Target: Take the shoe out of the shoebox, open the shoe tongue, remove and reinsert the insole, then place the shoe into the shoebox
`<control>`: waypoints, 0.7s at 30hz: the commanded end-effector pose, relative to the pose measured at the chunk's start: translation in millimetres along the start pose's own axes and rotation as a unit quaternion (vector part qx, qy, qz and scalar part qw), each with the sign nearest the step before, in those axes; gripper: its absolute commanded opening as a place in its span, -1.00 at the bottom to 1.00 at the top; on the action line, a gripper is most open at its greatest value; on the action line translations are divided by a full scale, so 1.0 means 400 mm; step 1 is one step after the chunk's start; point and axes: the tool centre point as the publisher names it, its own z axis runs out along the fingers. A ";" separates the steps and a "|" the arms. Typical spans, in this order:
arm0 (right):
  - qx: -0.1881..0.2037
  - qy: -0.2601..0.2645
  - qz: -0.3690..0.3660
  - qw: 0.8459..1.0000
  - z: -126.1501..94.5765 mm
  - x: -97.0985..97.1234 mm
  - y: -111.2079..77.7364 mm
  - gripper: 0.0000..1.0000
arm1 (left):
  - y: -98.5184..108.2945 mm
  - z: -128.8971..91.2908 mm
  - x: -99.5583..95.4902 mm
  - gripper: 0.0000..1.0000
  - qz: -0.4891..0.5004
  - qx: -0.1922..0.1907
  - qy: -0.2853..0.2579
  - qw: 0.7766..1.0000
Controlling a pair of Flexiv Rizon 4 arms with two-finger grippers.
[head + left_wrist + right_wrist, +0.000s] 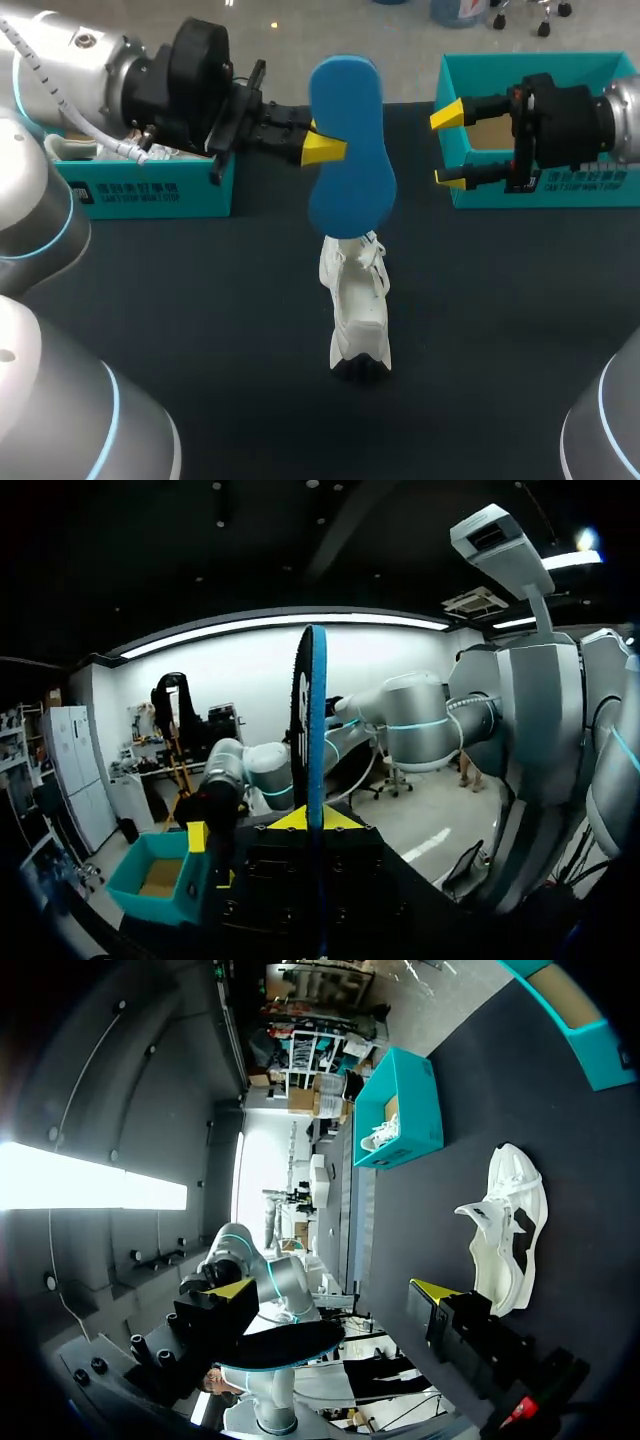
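My left gripper (322,148) is shut on a blue insole (345,145) and holds it upright in the air above the table's middle. In the left wrist view the insole (312,770) shows edge-on between the yellow tips of the left gripper (312,818). Under it, a white shoe (357,300) stands on the dark table, toe toward the back; the right wrist view shows the shoe (505,1230) too. My right gripper (448,147) hangs open and empty right of the insole, in front of the teal shoebox (600,70). The right gripper (335,1290) points toward the insole (285,1345).
A second teal box (150,190), holding another white shoe, sits at the back left under my left arm; the right wrist view shows this box (405,1110) too. The dark table (200,300) spreads around the shoe.
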 end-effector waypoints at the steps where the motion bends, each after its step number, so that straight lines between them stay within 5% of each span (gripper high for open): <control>1: 0.000 -0.001 0.001 1.000 0.002 0.000 0.000 1.00 | 0.037 -0.012 -0.029 -1.00 0.282 0.005 -0.058 0.958; 3: 0.000 -0.001 0.001 1.000 0.002 0.000 0.000 1.00 | 0.044 -0.020 -0.036 -1.00 0.361 0.021 -0.074 0.930; 19: 0.000 -0.001 0.001 1.000 0.002 0.000 0.000 1.00 | 0.044 -0.020 -0.036 -1.00 0.361 0.021 -0.074 0.930; 21: 0.000 -0.001 0.001 1.000 0.002 0.000 0.000 1.00 | 0.083 -0.023 -0.049 -1.00 0.408 -0.004 -0.089 0.909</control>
